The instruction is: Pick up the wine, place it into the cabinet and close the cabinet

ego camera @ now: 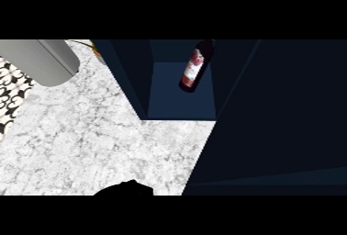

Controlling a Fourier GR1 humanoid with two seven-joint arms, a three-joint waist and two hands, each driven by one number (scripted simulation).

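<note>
The wine point(193, 69) is already inside the cabinet point(177, 94). It stands on the dark blue shelf of the open compartment, far ahead of the one hand that shows and a little to its right, and nothing touches it. Its red and white label faces the view and its dark base is toward the front of the shelf.

Only one hand point(125, 189) is visible, as a black shape at the lower edge, over the marble table point(102, 137). I cannot say whether it is the left or the right one, and I cannot tell whether its fingers are open or curled; it does not seem to hold anything. The other hand does not show.

To the right of the hand is a large dark panel point(278, 119), which I take to be the open cabinet door. In my judgement the placing is done and the step in hand is closing the cabinet.

To do this well, the hand should go to the outer face of the door, near its free edge and not near the hinge, and push with straight fingers so that the door swings in one smooth arc. The arm should stay outside the opening, so that it does not knock the bottle. The push should end only when the door lies flat against the cabinet front.
</note>
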